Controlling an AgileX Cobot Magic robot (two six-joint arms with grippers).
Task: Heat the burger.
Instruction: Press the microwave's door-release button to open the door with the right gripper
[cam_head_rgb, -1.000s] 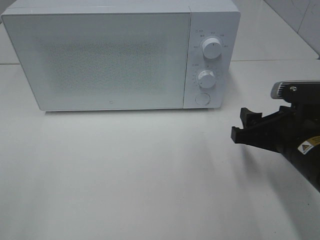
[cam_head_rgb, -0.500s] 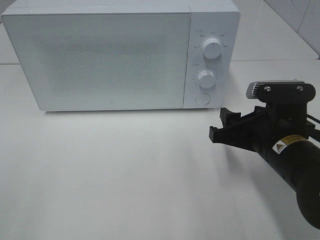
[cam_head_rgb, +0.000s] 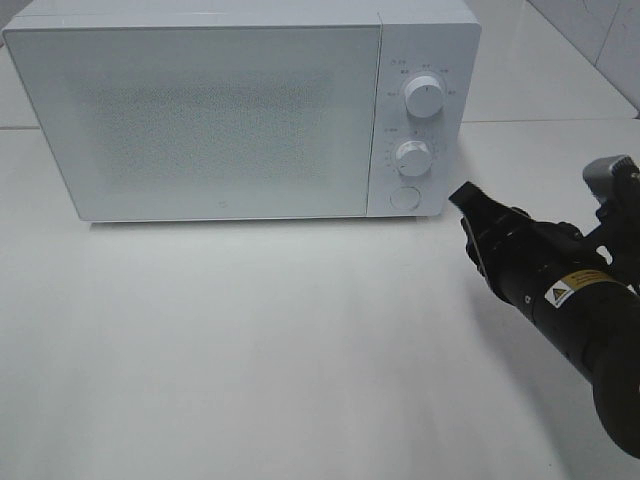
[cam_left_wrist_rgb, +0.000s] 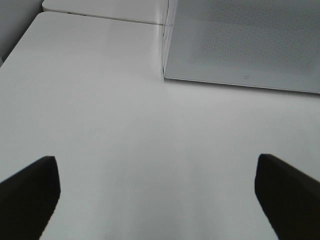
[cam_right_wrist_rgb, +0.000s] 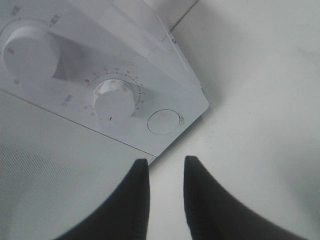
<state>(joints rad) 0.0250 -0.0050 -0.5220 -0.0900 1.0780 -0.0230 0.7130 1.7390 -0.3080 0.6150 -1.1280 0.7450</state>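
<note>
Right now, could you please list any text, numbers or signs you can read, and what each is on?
None can be read as words.
Markings around the two microwave dials: too small and blurred.
Yellow warning triangle with a white label on the right arm: its text is unreadable.

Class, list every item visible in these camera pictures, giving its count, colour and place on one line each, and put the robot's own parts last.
microwave: one, white, at the back of the table, door closed.
dials: two, white, one above the other on the microwave's control panel.
round button: one, white, below the lower dial.
table: one, white, under everything.
burger: none in any view.
right gripper: one, black, in front of the control panel near the round button, fingers close together with a narrow gap.
left gripper: one, black, fingers wide apart above bare table in front of the microwave's left corner.
</note>
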